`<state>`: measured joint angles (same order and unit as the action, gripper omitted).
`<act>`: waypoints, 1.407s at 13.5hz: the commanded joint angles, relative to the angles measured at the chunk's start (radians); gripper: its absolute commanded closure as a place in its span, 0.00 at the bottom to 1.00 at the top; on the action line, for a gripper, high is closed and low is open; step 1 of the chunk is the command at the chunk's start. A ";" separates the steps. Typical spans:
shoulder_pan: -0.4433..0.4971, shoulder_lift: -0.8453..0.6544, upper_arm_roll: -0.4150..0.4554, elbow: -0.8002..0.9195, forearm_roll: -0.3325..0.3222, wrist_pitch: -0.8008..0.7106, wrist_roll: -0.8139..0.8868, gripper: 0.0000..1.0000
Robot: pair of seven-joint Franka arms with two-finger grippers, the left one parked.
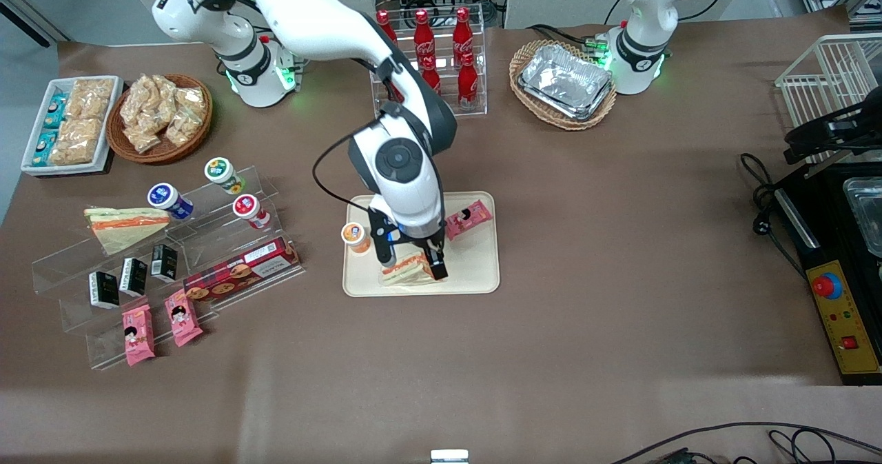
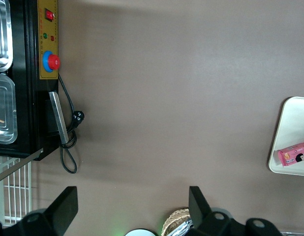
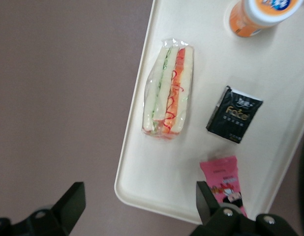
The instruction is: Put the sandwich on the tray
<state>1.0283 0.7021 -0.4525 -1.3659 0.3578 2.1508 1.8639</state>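
The sandwich [image 3: 169,93], a clear-wrapped wedge with green and orange-red filling lines, lies flat on the cream tray [image 3: 157,172], close to one long rim. In the front view the sandwich [image 1: 408,271] rests in the part of the tray [image 1: 475,271] nearest the camera, partly covered by my gripper [image 1: 411,260]. The gripper [image 3: 139,196] hovers above the tray, open, its black fingers [image 3: 73,199] wide apart and holding nothing. It does not touch the sandwich.
Also on the tray are an orange-capped cup [image 1: 356,236], a pink snack packet [image 1: 468,219] and a black packet [image 3: 234,114]. Toward the working arm's end stands a clear stepped shelf [image 1: 76,271] with another sandwich wedge [image 1: 124,226], small cups and packets. Cola bottles [image 1: 441,43] stand farther back.
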 commanded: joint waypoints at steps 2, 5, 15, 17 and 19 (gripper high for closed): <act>-0.034 -0.151 -0.015 -0.044 0.012 -0.144 -0.081 0.00; -0.109 -0.249 -0.015 -0.088 0.004 -0.227 -0.319 0.00; -0.480 -0.515 0.141 -0.317 -0.193 -0.235 -1.205 0.00; -0.557 -0.542 0.190 -0.334 -0.305 -0.247 -1.371 0.00; -0.650 -0.565 0.230 -0.334 -0.378 -0.281 -1.588 0.00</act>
<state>0.4838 0.1986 -0.2866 -1.6577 0.0634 1.9027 0.5062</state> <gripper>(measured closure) 0.000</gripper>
